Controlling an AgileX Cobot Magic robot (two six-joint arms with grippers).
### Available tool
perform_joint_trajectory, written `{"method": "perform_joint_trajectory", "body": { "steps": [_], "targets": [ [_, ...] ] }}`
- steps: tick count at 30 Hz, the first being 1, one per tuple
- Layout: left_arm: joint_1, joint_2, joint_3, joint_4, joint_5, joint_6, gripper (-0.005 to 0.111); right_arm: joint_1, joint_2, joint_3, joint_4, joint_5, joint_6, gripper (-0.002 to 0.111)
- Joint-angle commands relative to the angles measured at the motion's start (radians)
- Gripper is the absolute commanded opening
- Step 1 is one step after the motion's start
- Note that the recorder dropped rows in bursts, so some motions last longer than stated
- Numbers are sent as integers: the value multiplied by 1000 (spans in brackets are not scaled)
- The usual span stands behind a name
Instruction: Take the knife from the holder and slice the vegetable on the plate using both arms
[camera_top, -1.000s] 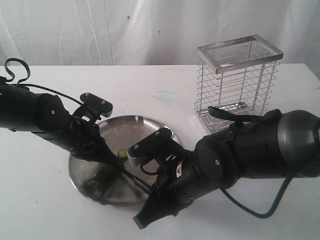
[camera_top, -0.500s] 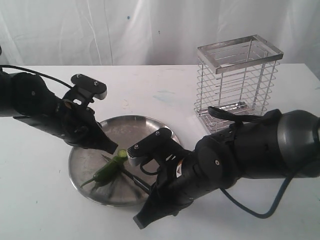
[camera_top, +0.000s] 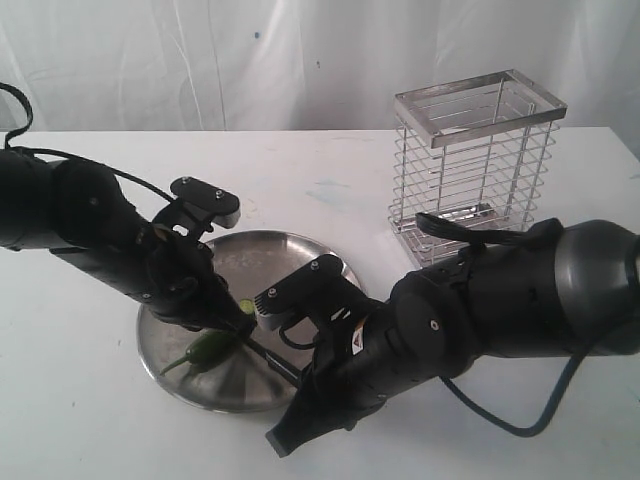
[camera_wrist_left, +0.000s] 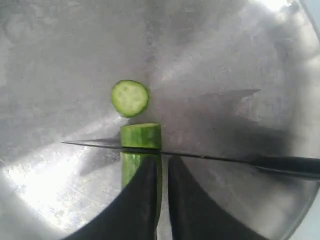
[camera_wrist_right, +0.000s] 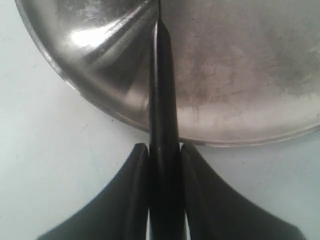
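Accordingly, held the knife by its handle, pinched between the right gripper jaws, blade edge-down across the vegetable on the plate just beside a loose slice, with the left gripper tips, barely parted, over the vegetable, seemingly for steadying.

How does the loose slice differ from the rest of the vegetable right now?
The slice is a round disc lying flat, pale cut face up; the vegetable is a long cylinder lying on its side. The slice lies free of the knife; the vegetable has the blade across it. Both are green and lie on the plate.
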Motion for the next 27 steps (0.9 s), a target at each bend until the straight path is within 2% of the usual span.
{"method": "perform_joint_trajectory", "body": {
  "steps": [1,5,9,11,15,19,20,22,24,27],
  "targets": [
    [-7,23,7,-19,-23,0,14,-4,-1,-3,-3,-25,-4,0],
    [-2,24,7,-17,-22,36,0,-4,-1,-3,-3,-25,-4,0],
    [22,24,7,-31,12,83,0,-4,-1,-3,-3,-25,-4,0],
    [43,24,7,-84,40,149,0,-4,-1,-3,-3,-25,-4,0],
    [102,24,-4,-328,135,413,0,-4,-1,-3,-3,-25,-4,0],
    [220,24,-30,-724,342,790,0,-4,-1,-3,-3,-25,-4,0],
    [262,24,-30,-782,366,823,0,-4,-1,-3,-3,-25,-4,0],
    [299,33,-29,-748,382,806,0,-4,-1,-3,-3,-24,-3,0],
    [289,49,-29,-772,411,822,0,-4,-1,-3,-3,-29,-3,0],
    [236,77,-29,-779,378,834,0,-4,-1,-3,-3,-26,-3,0]
  ]
}}
